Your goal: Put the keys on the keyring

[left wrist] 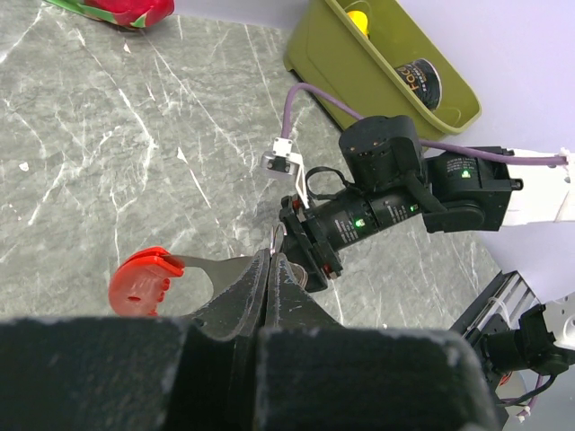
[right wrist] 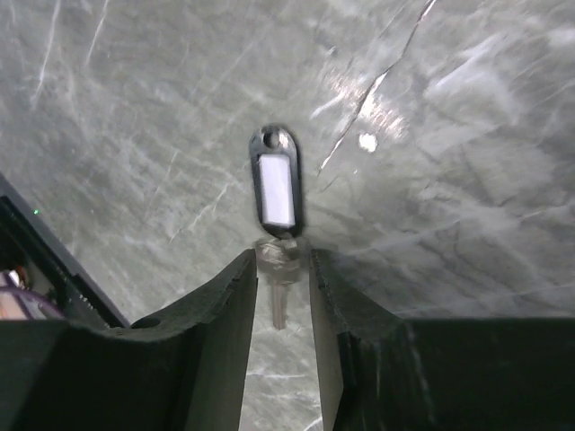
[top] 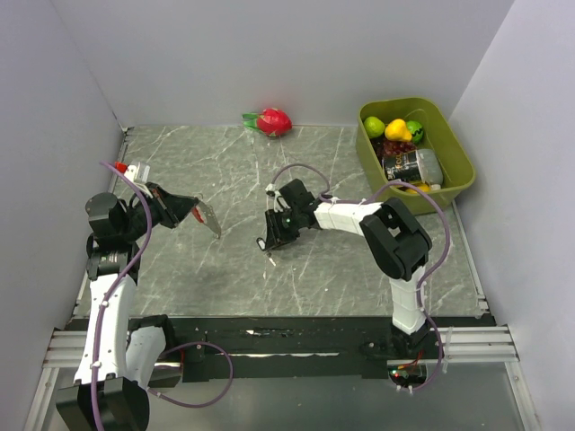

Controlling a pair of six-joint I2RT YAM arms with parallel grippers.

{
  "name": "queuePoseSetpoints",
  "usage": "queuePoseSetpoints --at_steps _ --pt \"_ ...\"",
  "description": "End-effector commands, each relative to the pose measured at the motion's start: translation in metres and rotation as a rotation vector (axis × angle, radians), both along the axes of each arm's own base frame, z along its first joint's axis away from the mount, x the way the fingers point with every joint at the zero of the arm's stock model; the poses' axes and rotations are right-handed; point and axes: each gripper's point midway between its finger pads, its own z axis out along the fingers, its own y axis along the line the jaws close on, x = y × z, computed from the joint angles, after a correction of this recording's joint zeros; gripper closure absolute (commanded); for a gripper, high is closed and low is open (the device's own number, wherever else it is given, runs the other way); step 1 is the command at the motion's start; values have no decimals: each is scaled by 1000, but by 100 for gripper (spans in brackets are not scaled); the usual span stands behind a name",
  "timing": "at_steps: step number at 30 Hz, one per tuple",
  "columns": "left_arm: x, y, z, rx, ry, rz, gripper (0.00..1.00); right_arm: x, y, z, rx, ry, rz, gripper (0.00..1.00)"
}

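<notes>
Jaws on the left pinch the keyring (left wrist: 144,280) (red end free); right jaws straddle the key (right wrist: 278,296), narrowly parted.

Glossy marble-look table (right wrist: 449,135), silvery metal key (right wrist: 279,303), black plastic tag (right wrist: 276,184), red plastic-tipped metal keyring (left wrist: 144,278)
</notes>
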Motion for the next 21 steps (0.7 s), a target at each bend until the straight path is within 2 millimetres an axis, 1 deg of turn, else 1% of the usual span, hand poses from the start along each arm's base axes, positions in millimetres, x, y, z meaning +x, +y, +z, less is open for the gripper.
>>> queuePoseSetpoints --at_steps 1,2,3,5,6,8,9,11,12,15,20,21 --pt "-4 -2 14 5 -65 -22 99 10 10 4 25 -8 -6 63" --pt "-3 -2 14 5 -65 -18 99 11 10 2 24 -7 -7 64" --pt "-3 -2 13 6 -64 -19 99 11 11 2 24 -4 -11 71" --pt "-4 -2 14 6 -66 -21 99 12 11 3 29 -7 -11 77" --pt "-4 -2 14 7 -67 -21 99 11 13 5 34 -11 -7 83" --pt "-4 -2 14 6 -66 -21 99 12 12 8 36 -20 -10 89" --pt "-4 -2 14 6 -66 -21 99 14 11 12 37 -30 -12 93" --pt "-4 -2 15 7 -69 -18 99 13 10 15 36 -37 -11 98" --pt "-4 -2 14 7 -67 -19 99 13 10 20 40 -50 -6 100" --pt "-4 -2 14 6 -66 -19 99 13 9 30 47 -71 -1 100" --pt "-4 -2 14 6 -66 -21 99 11 9 35 60 -80 17 100" --pt "-3 -2 14 8 -67 -19 99 9 10 36 67 -74 19 98"
